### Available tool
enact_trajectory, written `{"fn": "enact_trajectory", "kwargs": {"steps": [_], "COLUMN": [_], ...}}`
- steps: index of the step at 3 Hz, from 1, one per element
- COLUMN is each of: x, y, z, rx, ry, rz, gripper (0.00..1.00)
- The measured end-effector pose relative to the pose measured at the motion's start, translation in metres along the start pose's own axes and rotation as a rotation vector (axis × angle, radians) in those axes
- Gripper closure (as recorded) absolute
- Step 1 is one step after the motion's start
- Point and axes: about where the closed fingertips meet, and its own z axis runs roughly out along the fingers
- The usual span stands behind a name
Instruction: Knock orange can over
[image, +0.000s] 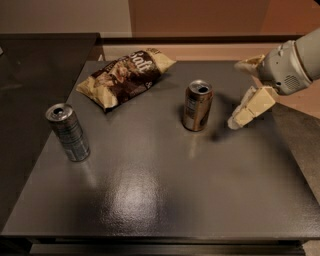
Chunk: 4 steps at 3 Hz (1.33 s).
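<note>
The orange can (197, 105) stands upright on the dark table (150, 200), right of centre, with its silver pull-tab top showing. My gripper (243, 111) comes in from the right edge on a white arm. It hangs just above the table, a short way to the right of the can and apart from it. It holds nothing.
A slimmer silver-blue striped can (68, 132) stands upright near the table's left edge. A snack bag (125, 75) lies at the back, left of the orange can. A second dark surface (35, 65) adjoins on the left.
</note>
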Motion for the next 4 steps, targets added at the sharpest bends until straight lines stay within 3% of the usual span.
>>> {"fn": "enact_trajectory", "kwargs": {"steps": [1,3,4], "x": [-0.008,-0.024,-0.029], "y": [-0.003,0.004,0.008], "z": [0.02,0.051,0.059], "rx": [-0.034,-0.101,-0.124], "ry": [-0.1,-0.228,-0.251], "rz": [0.012,0.027,0.029], "gripper": [0.0,0.0,0.0]}}
